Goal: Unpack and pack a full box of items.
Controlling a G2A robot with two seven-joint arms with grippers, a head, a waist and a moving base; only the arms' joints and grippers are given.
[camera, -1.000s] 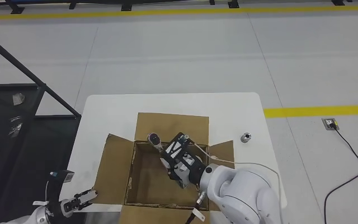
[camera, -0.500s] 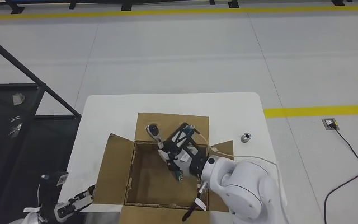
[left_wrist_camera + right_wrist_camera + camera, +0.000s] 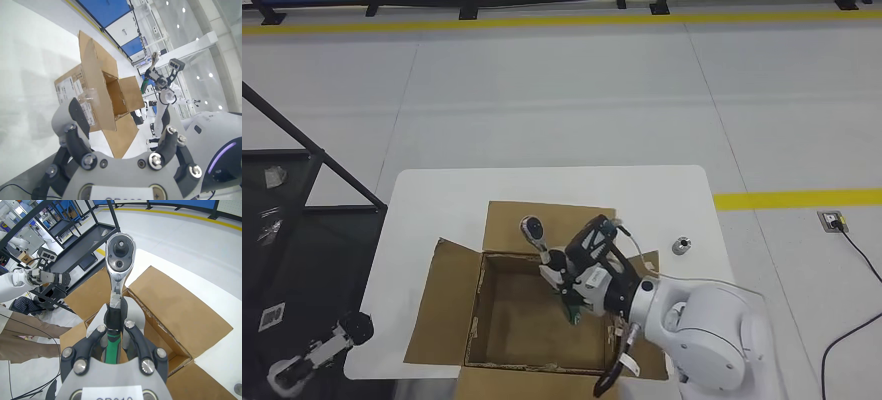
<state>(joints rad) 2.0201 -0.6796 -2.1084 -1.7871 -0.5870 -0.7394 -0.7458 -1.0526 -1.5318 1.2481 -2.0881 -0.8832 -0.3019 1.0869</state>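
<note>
Steel-headed with a green grip, the ratchet wrench [image 3: 120, 256] looks heavy, rigid and head-weighted, so the right gripper [image 3: 115, 313], clenched near its neck above the box's [image 3: 547, 218] far right side, seems well placed; the left gripper [image 3: 122, 128] hangs released.

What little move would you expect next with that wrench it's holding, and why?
Probably lower the wrench down into the box. The right gripper is shut on its handle, and the wrench is held clear above the open box, so setting it down inside seems the natural step.
</note>
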